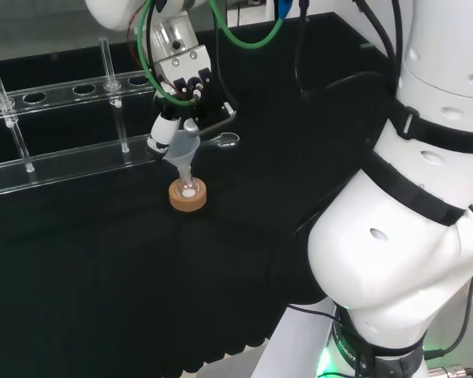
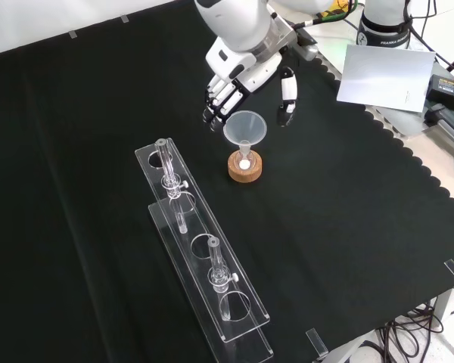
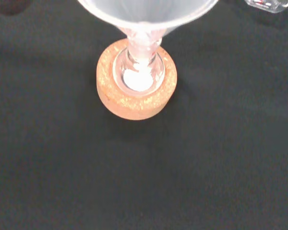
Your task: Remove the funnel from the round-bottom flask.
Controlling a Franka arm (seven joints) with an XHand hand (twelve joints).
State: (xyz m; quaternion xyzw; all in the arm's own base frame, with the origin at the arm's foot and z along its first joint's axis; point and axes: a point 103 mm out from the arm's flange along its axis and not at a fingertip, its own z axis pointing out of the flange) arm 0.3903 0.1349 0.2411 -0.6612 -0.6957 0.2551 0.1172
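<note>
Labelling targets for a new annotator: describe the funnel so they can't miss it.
Find the long clear tube rack on the black cloth; just right of its far end in the front view sits a cork ring. The funnel rises from the small flask there, a translucent cone below the hand.

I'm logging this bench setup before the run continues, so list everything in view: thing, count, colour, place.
funnel: one, clear, stem down in the flask, mid-cloth in the front view
round-bottom flask: one, clear, white material at its bottom, seated in the cork ring
cork ring: one, tan, on the cloth under the flask
rack: one, clear, in front of the ring in the front view
sheet: one, grey-white, bench corner
cloth: one, black, covering the bench
hand: one, black and white, around the funnel's rim
</note>
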